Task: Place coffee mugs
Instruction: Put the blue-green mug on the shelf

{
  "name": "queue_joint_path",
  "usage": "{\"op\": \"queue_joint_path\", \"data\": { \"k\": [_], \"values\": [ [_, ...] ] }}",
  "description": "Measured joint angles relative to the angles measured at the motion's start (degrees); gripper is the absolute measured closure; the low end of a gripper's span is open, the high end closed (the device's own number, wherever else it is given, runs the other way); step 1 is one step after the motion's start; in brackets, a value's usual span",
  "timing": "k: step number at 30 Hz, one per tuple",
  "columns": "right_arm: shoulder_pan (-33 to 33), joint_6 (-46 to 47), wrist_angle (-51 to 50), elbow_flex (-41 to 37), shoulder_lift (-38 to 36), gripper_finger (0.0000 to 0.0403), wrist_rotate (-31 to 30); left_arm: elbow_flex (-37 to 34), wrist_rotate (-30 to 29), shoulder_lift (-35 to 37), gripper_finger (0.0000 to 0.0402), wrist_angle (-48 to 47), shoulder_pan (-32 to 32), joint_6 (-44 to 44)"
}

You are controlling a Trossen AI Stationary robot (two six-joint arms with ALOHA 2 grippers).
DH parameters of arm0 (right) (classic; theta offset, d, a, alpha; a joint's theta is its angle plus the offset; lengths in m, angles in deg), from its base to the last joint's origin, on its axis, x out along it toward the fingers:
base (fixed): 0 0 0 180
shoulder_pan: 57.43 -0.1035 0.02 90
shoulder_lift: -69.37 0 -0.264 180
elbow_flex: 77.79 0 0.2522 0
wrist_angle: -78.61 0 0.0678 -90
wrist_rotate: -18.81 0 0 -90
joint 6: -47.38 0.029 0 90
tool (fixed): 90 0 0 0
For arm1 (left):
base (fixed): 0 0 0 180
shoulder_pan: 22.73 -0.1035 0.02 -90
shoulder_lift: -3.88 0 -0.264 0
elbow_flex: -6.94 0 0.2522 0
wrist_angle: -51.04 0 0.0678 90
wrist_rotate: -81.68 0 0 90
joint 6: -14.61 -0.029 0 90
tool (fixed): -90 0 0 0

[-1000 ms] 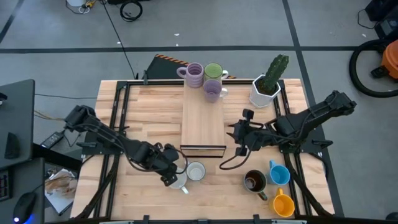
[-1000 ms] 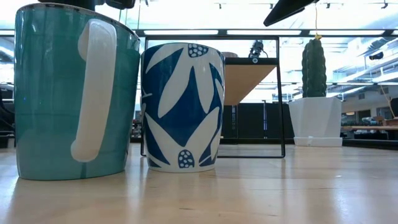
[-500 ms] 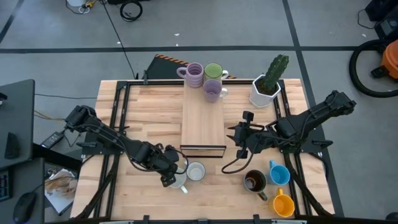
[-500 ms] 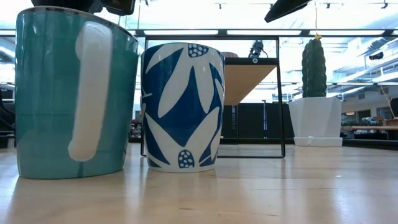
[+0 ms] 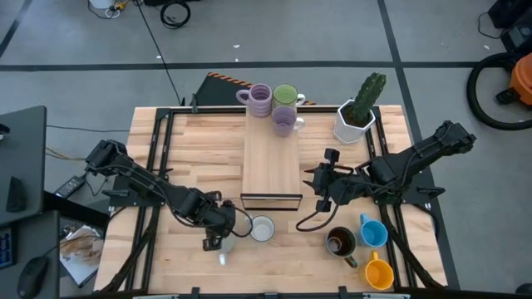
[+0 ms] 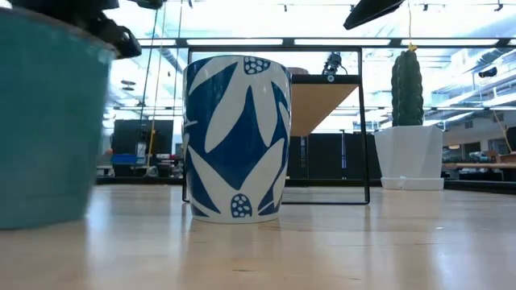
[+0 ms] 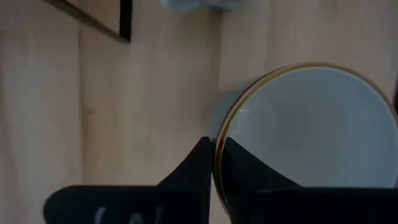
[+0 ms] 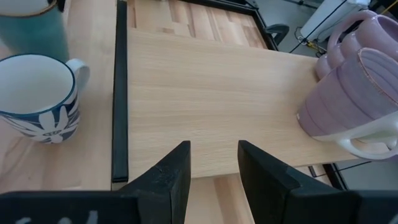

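The left gripper [image 5: 218, 242], low and left of centre in the high view, has its jaws clenched on the rim of a teal mug [image 7: 305, 137], one finger inside the wall and one outside, as the left wrist view shows. The step in hand appears to be turning this mug and shifting it left along the table, away from the raised wooden shelf [image 5: 271, 158] at the middle of the desk [image 5: 195, 145]. To do it well, the arm likely needs to keep the mug level, keep it clear of the blue and white leaf-patterned mug [image 5: 262, 228] just beside it, and avoid the shelf's black frame.

The teal mug is plain outside, with a pale inside and a thin gold rim. Two lilac mugs [image 5: 261, 100] and a light green mug [image 5: 286, 95] sit at the shelf's upper end. A dark brown mug [image 5: 340, 242], a blue mug [image 5: 373, 231] and an orange mug [image 5: 378, 273] stand at lower right.

The right gripper [image 5: 324, 184] hovers right of the shelf, jaws released and empty
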Motion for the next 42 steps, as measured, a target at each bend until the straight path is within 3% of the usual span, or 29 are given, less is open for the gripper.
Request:
{"op": "queue_joint_path", "data": {
  "k": [14, 22, 29, 42],
  "values": [
    [0.0, 0.4, 0.4, 0.0, 0.0, 0.0264, 0.0, 0.1, -0.2, 0.1, 0.0363, -2.7, 2.4, -37.8],
    [0.0, 0.3, 0.4, 0.0, 0.0, 0.0264, 0.4, 0.1, -0.4, 0.1, 0.0361, -0.1, 2.7, -51.7],
    [0.0, 0.3, 0.4, 0.0, 0.0, 0.0264, 1.0, 0.1, -2.7, 0.0, 0.0351, 1.1, 2.6, -49.9],
    [0.0, 0.2, 0.7, 0.0, 0.0, 0.0264, 1.1, 1.7, -6.7, -0.1, 0.0217, -0.3, 2.6, -45.1]
  ]
}}
